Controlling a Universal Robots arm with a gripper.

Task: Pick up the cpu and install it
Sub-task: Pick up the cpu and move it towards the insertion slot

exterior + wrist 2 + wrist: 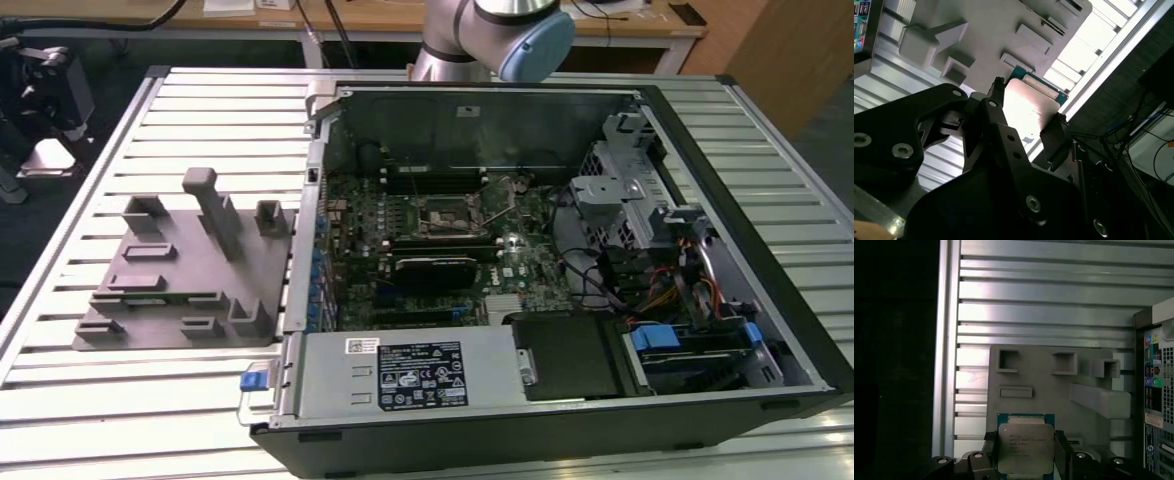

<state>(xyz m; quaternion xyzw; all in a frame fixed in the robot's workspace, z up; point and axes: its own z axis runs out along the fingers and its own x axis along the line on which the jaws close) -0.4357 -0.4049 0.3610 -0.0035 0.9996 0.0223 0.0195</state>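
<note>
Gripper (1025, 454) clamps the cpu (1025, 444), its print illegible.

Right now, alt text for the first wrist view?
The claw grips the cpu by two opposite edges, silver top facing the camera. Beyond it lie a grey fixture block on a slatted metal table and a computer case.

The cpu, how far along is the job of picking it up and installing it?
Done: the pick-up looks complete; in the first wrist view the cpu sits clamped in the gripper, with the grey fixture block beyond it. In hand: the chip is held, apparently off the block. Left: in the exterior view the motherboard socket looks empty, so the cpu is not yet installed.
</note>
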